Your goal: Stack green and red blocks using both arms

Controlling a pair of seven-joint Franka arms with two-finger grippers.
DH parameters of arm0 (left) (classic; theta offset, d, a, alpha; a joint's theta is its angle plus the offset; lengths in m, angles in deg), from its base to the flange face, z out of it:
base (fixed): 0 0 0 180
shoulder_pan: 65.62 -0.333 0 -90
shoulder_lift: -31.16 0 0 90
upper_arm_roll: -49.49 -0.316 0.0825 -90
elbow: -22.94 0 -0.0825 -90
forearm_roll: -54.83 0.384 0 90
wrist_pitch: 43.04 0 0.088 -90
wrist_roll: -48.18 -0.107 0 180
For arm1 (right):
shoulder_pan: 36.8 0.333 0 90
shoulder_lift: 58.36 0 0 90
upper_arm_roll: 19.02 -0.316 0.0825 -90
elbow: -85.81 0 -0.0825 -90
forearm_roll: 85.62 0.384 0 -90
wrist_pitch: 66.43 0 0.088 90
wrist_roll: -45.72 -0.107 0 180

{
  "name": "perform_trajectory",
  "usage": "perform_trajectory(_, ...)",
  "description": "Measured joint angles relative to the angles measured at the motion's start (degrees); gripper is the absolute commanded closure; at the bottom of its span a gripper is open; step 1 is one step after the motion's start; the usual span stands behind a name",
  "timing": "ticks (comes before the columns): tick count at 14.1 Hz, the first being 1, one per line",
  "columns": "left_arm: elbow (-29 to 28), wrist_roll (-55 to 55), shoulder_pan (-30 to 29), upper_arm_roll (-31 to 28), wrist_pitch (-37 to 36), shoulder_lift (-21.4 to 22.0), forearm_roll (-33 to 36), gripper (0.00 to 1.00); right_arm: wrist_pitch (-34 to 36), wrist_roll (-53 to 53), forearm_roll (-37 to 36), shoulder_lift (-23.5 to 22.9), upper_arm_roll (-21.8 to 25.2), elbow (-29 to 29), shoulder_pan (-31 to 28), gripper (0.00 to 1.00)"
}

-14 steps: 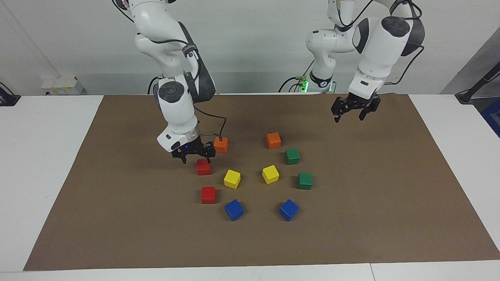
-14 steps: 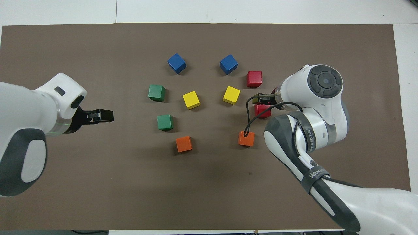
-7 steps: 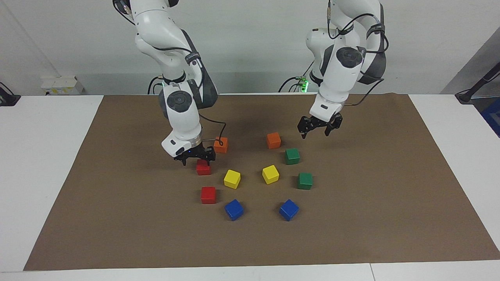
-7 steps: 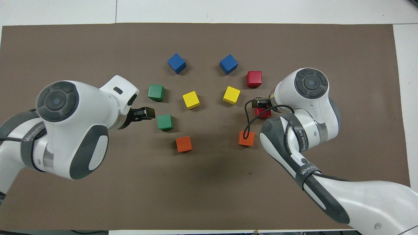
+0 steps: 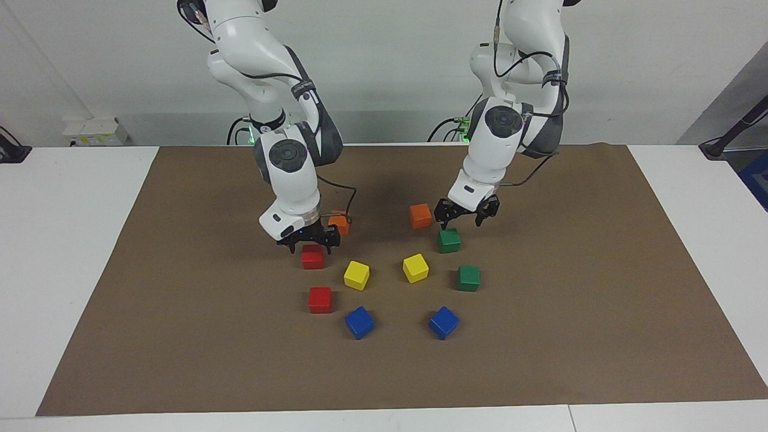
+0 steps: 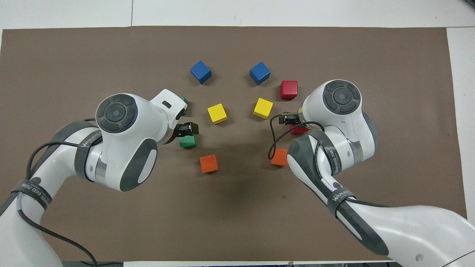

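While both arms stand low over the brown mat on the table, each is lined up on the block of its colour that lies nearer the robots, and the step in hand, as I judge it, is the descent and grasp.

The right arm's end effector hangs just above the nearer red block, fingers spread, nothing between them. The left arm's end effector hovers over the nearer green block, likewise spread and empty, and sits a little farther from the robots than the block's centre, so it wants a small shift before going down.

To do this well, each end effector should come straight down with its fingers astride two parallel faces of its cube, square to them, so that closing does not twist the block. The orange block beside the right end effector and the orange block beside the left one are near enough to be nudged; a cable also loops close to the first.

The second red block and second green block, both farther from the robots, are the likely bases and should stay undisturbed. Two yellow blocks and two blue blocks lie between them.
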Motion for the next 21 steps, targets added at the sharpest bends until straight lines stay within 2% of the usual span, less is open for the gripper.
perform_trajectory(8, 0.42, 0.54, 2.52, -0.20, 3.04, -5.79, 2.26, 0.00, -1.91, -0.10, 0.00, -2.10, 0.17, 0.41, -0.06, 0.05)
perform_trajectory(10, 0.47, 0.54, 2.51, -0.36, 3.45, -6.03, 3.02, 0.00, -2.52, -0.12, 0.00, -2.36, 0.17, 0.40, -0.06, 0.11)
perform_trajectory(11, 0.38, 0.54, 2.52, -0.35, 3.95, -6.25, 3.10, 0.00, -2.63, -0.13, 0.00, -2.51, 0.17, 0.39, -0.06, 0.18)
perform_trajectory(13, 0.02, 0.54, 2.52, -0.36, 5.50, -6.98, 3.13, 0.00, -2.66, -0.13, 0.00, -2.74, 0.17, 0.39, -0.06, 0.48)
perform_trajectory(15, -0.07, 0.54, 2.52, -0.38, 6.31, -7.76, 3.14, 0.00, -2.66, -0.13, 0.00, -2.83, 0.17, 0.40, -0.06, 1.00)
perform_trajectory(18, -0.10, 0.54, 2.51, -0.39, 7.53, -8.74, 3.20, 0.00, -0.82, -0.13, -0.10, -2.69, 0.26, 1.39, -0.12, 1.00)
perform_trajectory(20, -0.11, 0.54, 2.51, -0.39, 8.35, -9.46, 3.24, 0.09, 5.36, 1.95, -0.60, -1.41, 0.50, 5.03, -1.00, 1.00)
perform_trajectory(21, -0.11, 0.54, 2.51, -0.39, 8.49, -9.72, 3.26, 0.17, 9.05, 6.08, -0.76, -0.09, 0.59, 7.49, -2.58, 1.00)
